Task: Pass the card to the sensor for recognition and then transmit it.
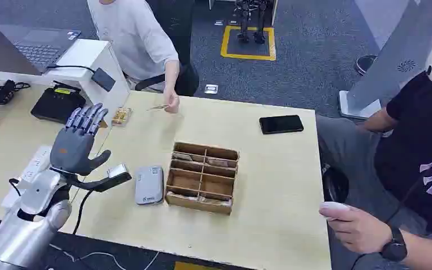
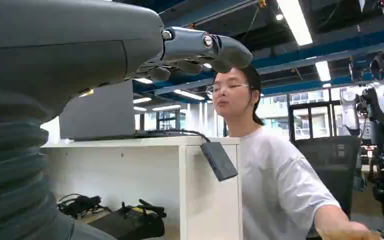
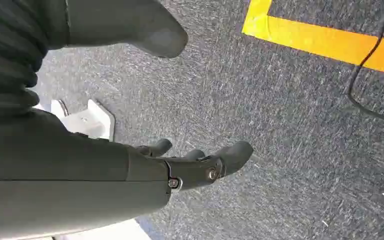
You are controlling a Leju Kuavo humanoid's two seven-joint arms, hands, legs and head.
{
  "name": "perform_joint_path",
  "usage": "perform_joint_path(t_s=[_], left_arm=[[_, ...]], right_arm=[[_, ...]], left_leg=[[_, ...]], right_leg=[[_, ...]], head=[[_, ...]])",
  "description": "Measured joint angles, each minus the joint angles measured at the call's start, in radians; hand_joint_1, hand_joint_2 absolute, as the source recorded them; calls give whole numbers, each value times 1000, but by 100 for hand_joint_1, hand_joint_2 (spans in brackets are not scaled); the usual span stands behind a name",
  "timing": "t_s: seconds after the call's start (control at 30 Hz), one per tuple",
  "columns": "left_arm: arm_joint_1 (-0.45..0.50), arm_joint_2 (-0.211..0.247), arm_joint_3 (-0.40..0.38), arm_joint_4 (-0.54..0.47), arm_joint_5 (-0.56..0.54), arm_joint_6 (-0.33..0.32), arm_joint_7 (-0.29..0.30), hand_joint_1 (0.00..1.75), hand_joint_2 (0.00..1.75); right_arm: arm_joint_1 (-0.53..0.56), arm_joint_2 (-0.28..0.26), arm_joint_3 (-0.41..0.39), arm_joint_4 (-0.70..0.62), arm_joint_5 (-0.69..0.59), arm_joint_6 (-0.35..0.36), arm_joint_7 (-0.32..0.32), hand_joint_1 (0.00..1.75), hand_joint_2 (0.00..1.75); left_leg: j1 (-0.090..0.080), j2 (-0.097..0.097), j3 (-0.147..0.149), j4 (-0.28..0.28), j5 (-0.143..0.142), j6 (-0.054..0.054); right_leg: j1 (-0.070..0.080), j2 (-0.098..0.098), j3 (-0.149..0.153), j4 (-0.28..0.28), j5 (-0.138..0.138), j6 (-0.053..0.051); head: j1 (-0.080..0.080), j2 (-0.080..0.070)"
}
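**Left hand raised and spread; card at the far edge of the table**

The left hand point(image 1: 79, 147) is hovering above the table's point(image 1: 270, 185) left side, tilted upward, fingers spread and holding nothing; in the left wrist view the same hand point(image 2: 200, 47) is reaching out with nothing in it. Just right of it, a grey sensor point(image 1: 149, 184) is lying flat, beside a wooden compartment box point(image 1: 202, 177) with cards in its slots. At the far edge, a person in a white shirt point(image 1: 132, 34) is pinching what looks like a card point(image 1: 158, 107), though it is too small to be sure. A black phone point(image 1: 281, 124) is lying further right. The right hand point(image 3: 200, 165) is hanging over grey carpet, fingers loosely curled and apart, gripping nothing.
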Motion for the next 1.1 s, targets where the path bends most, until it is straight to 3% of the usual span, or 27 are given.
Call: perform_joint_path(t_s=[0.43, 0.83, 0.87, 0.9, 1.1], left_arm=[[0, -7, 0, 12, 0, 0, 2, 0, 175], [16, -31, 10, 12, 28, 2, 3, 0, 175], [25, -35, 15, 12, 33, 4, 0, 42, 175], [37, -42, 19, 12, 36, 11, -3, 175, 175], [93, -59, 24, 12, 58, 22, -22, 175, 175]], right_arm=[[-6, -9, 2, 27, 0, -3, 0, 0, 175], [-29, -35, 4, 103, 10, -76, -14, 0, 175], [-29, -37, 4, 107, 8, -77, -9, 0, 175], [-28, -41, 3, 111, 4, -79, -5, 0, 175], [-26, -56, 0, 126, -1, -85, 23, 0, 175]], left_leg=[[0, 0, 0, 0, 0, 0], [0, 0, 0, 0, 0, 0], [0, 0, 0, 0, 0, 0], [-1, 0, 0, 0, 0, 0], [-1, 0, -1, 0, 0, 0]], right_leg=[[0, 0, 0, 0, 0, 0], [0, 0, 0, 0, 0, 0], [0, 0, 0, 0, 0, 0], [-1, 0, 0, 0, 0, 0], [-1, 0, -1, 0, 0, 0]], head=[[0, 0], [0, 0], [0, 0], [0, 0], [0, 0]])
